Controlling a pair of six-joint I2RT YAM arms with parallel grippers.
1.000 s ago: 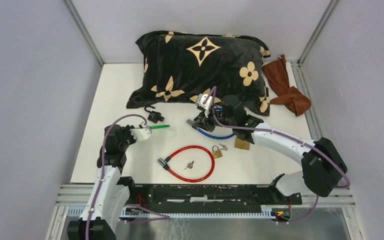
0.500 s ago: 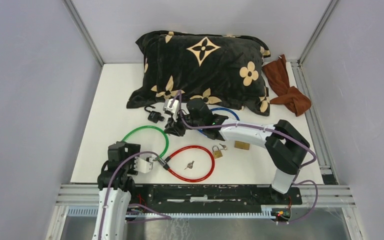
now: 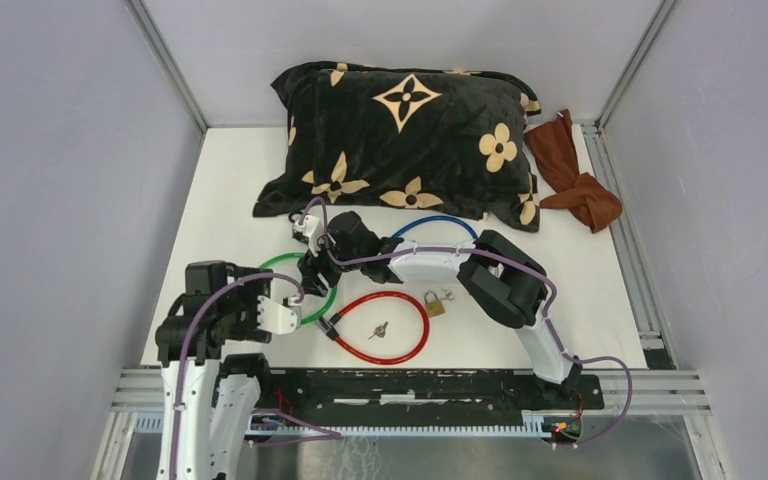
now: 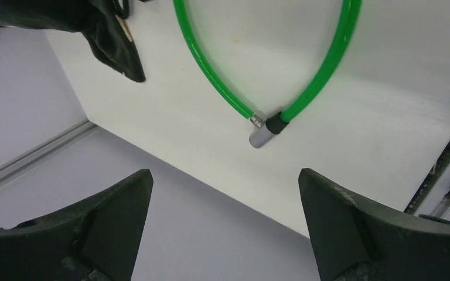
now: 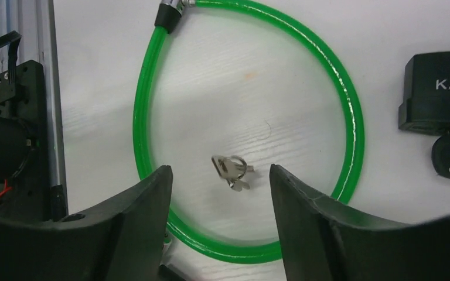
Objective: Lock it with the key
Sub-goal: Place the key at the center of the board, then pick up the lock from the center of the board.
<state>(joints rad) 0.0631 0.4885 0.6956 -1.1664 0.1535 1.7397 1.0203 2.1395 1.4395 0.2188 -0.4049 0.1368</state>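
Right wrist: key [image 5: 231,171] lies squarely between the parted right gripper [image 5: 218,175] jaws, inside the green cable loop [image 5: 351,117]; left gripper [image 4: 224,175], wide apart, is farther.

The left arm [image 3: 203,325] is folded back close to its base, at the near left side. Its wrist is bent, so that the left end effector [image 4: 224,175] looks forward and down. Its two fingers [image 4: 123,202] stand wide apart, with nothing between them. The right arm [image 3: 430,262] reaches far across to the left: the elbow is in the middle and the forearm lies nearly level. The right end effector [image 5: 220,170] points downward, just ahead of the left one. Its fingers [image 5: 146,199] are partly apart and grip nothing.
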